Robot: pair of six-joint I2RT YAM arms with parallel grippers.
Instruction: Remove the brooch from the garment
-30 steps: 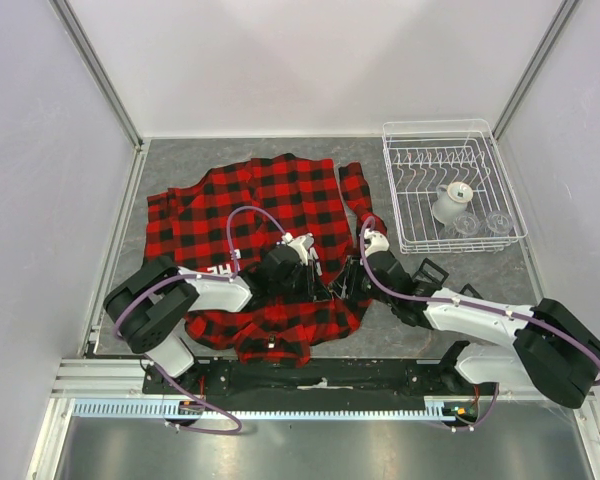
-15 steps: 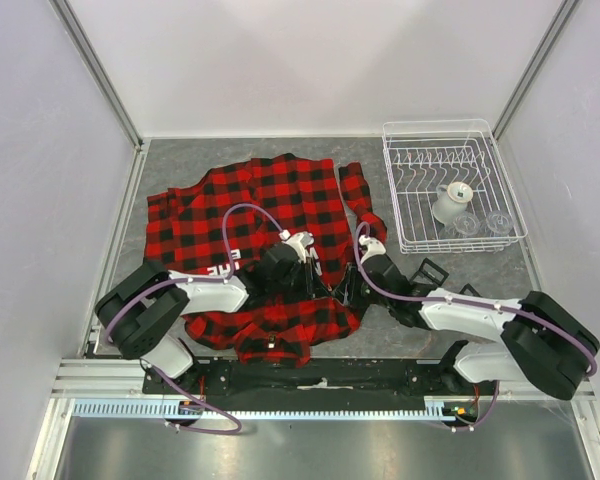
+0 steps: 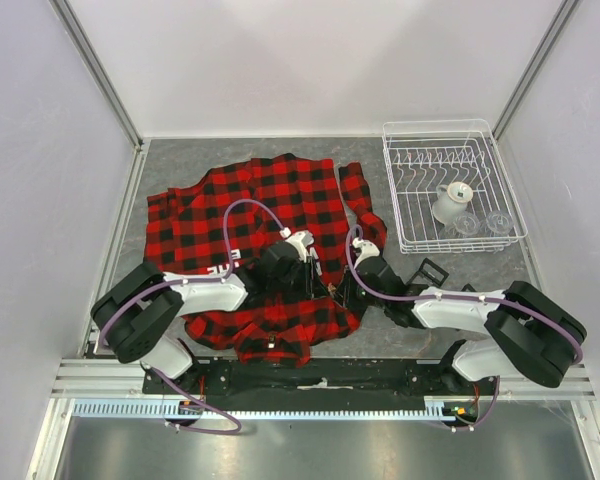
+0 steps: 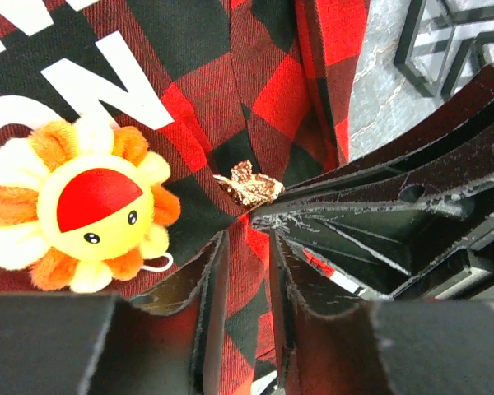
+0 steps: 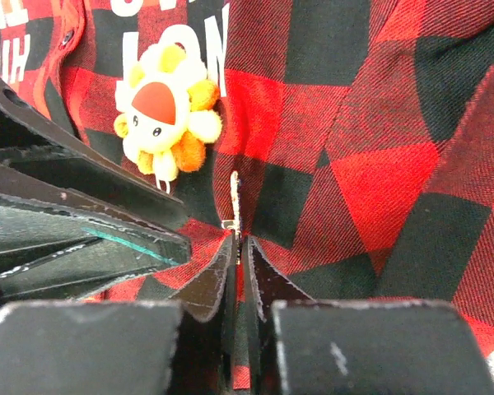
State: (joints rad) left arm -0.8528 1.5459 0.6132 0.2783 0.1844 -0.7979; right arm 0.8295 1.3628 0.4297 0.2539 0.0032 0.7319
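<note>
Sunflower plush brooch, smiling face, pinned on plaid flannel shirt, touching white block letters. Right wrist view reads "LON" above brooch, left wrist view only "ON".

Left gripper: narrow, shirt fold between fingers, just beside brooch.

Right gripper: nearly closed at foot of thin metal piece just beside brooch; hold on it unclear.

Left wrist view shows that piece leaf-shaped. Top view: arms cover brooch.

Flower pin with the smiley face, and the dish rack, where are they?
Flower pin (image 4: pixel 95 222): left wrist view, on its yellow face.
Dish rack (image 3: pixel 435 123): top external view, on its far rim.
</note>
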